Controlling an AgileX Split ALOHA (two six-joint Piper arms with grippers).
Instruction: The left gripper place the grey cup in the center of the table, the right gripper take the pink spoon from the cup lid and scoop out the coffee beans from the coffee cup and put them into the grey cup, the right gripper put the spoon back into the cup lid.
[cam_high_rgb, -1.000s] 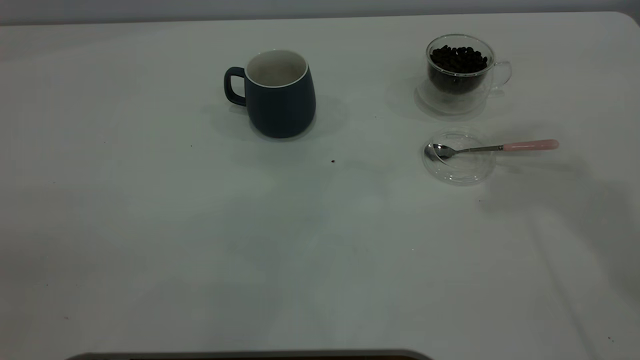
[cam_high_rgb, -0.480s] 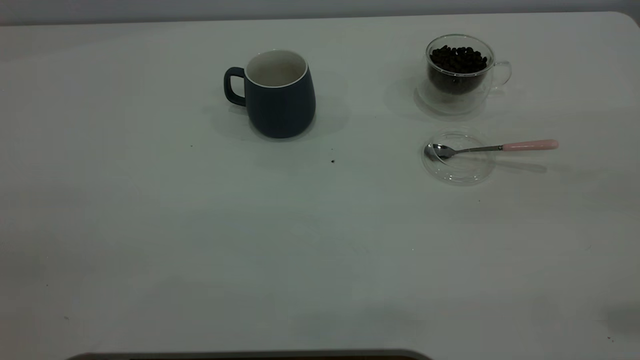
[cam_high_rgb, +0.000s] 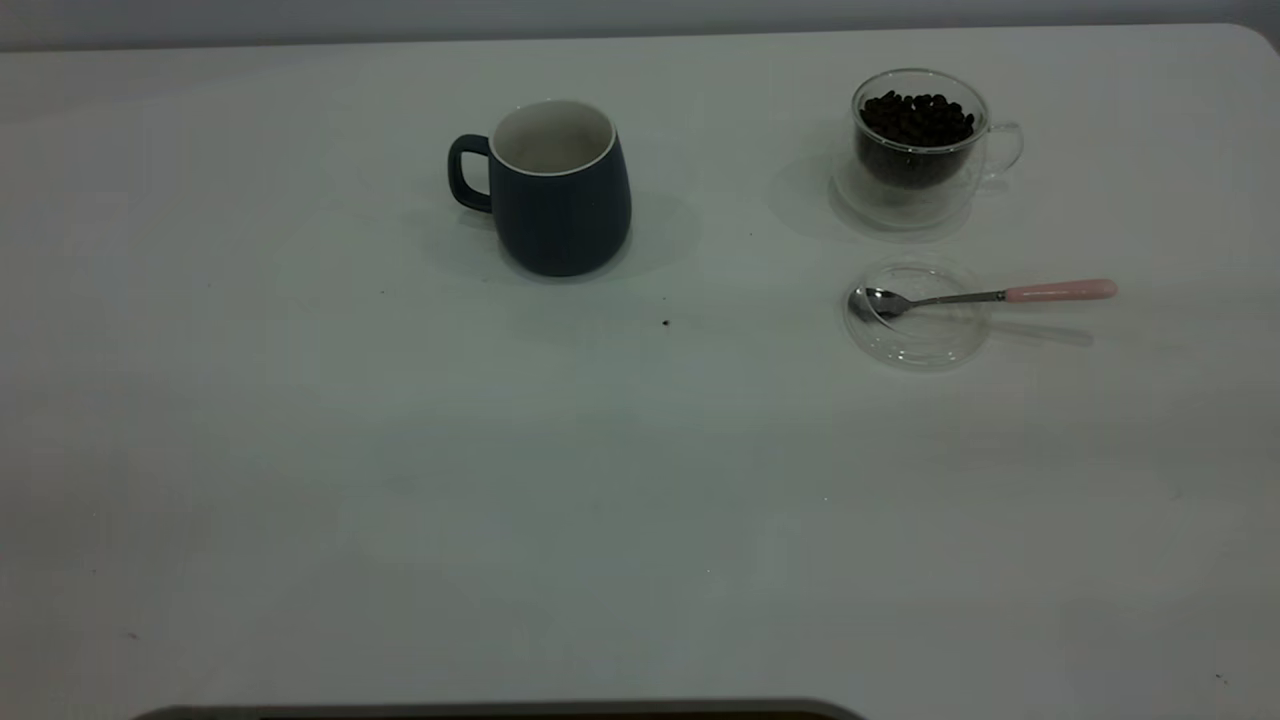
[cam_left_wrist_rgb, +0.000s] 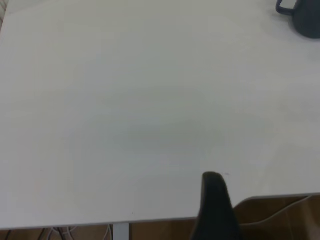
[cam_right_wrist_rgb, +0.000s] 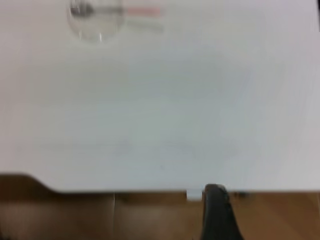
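Presently on the tabletop (cam_high_rgb: 300, 450): the grey cup (cam_high_rgb: 560, 195), upright, handle to the exterior view's left, standing toward the far side near the middle. The coffee cup (cam_high_rgb: 920, 150), far right, upright, filled with the coffee beans (cam_high_rgb: 917, 115). The cup lid (cam_high_rgb: 918, 315), just in front of the coffee cup, apart from it. The pink spoon (cam_high_rgb: 985, 296), bowl resting in the lid, pink handle overhanging the rim to the right. Left tool (cam_left_wrist_rgb: 216, 205) and right tool (cam_right_wrist_rgb: 216, 210): at the near tabletop edge, one dark finger each in the wrist views; opening cannot be told, nothing visibly held.
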